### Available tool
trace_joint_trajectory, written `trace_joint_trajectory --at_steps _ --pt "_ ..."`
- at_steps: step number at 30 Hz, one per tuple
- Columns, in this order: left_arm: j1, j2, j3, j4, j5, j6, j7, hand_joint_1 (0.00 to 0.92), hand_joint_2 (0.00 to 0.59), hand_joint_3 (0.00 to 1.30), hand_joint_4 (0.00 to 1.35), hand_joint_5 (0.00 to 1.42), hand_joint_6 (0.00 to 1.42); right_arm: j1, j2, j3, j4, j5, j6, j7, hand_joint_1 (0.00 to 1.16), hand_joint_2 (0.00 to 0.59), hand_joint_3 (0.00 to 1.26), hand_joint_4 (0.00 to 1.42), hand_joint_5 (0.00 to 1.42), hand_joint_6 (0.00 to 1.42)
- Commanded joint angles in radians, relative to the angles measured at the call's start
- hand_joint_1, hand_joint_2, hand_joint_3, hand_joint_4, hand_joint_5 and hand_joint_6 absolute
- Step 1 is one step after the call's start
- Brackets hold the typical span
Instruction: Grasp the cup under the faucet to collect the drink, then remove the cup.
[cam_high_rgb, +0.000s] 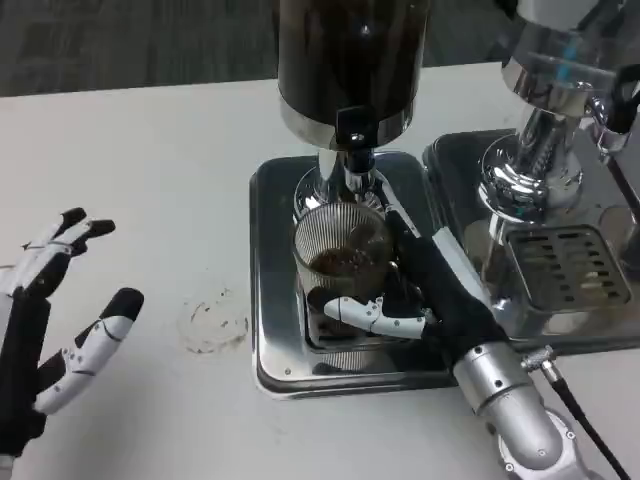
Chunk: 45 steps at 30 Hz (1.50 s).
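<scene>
Our right hand (400, 300) is wrapped around the ribbed glass cup (340, 255), with white fingers (365, 315) curling across the near side of its lower wall and the dark palm pressed against the side toward our right forearm. The cup stands on the steel drip tray (270, 340), directly under the faucet (355, 160) of the dark drink dispenser (350, 60) just beyond the hand. A shallow pool of brown drink lies in the bottom of the cup; whether liquid is flowing at this instant we cannot tell, since the spout area is dark and glossy.

Our left hand (60, 320) hovers spread and holding nothing, well apart from the cup on the far side from our right hand, with a faint ring mark (213, 322) on the table between them.

We judge this to be the filling step. To do it well, we should keep the cup upright and centred beneath the spout, hold the grip firm but steady, and wait for a fuller level before drawing the cup back toward us, level and slow.
</scene>
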<state>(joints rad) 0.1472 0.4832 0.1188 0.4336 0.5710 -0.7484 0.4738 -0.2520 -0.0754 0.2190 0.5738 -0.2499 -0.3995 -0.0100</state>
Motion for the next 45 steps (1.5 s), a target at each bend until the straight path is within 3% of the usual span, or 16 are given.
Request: trace_joint_trajectory --at_steps 1,11,18,26,34,45 --pt "0.014 0.012 -0.002 -0.028 0.034 0.005 0.046 0.0 0.229 0.31 0.11 0.28 0.17 -0.003 0.014 -0.002 0.044 0.012 0.018 0.017 0.89 0.161 0.09 0.26 0.23 0.31" --pt "0.02 0.012 -0.003 -0.032 0.028 0.017 0.052 0.0 0.232 0.32 0.12 0.3 0.18 -0.035 0.029 -0.025 0.11 -0.003 -0.025 -0.061 0.96 0.177 0.35 0.46 0.41 0.45" --pt "0.025 0.024 -0.005 -0.037 0.049 0.015 0.07 0.0 0.237 0.29 0.14 0.32 0.19 -0.038 0.036 -0.024 0.128 -0.044 -0.061 -0.16 1.02 0.133 0.5 0.56 0.55 0.58" --pt "0.009 0.034 -0.034 -0.031 0.076 0.026 0.08 0.0 0.238 0.28 0.15 0.32 0.19 -0.039 0.037 -0.026 0.135 -0.095 -0.086 -0.269 1.04 0.105 0.57 0.62 0.66 0.68" --pt "-0.013 0.039 -0.067 -0.029 0.072 0.026 0.068 0.0 0.238 0.28 0.15 0.32 0.19 -0.032 0.039 -0.027 0.135 -0.115 -0.107 -0.335 1.07 0.083 0.61 0.68 0.75 0.81" --pt "-0.021 0.037 -0.086 -0.018 0.059 0.019 0.056 0.0 0.239 0.28 0.15 0.32 0.19 -0.015 0.036 -0.041 0.109 -0.112 -0.121 -0.374 1.08 0.065 0.65 0.75 0.83 0.96"
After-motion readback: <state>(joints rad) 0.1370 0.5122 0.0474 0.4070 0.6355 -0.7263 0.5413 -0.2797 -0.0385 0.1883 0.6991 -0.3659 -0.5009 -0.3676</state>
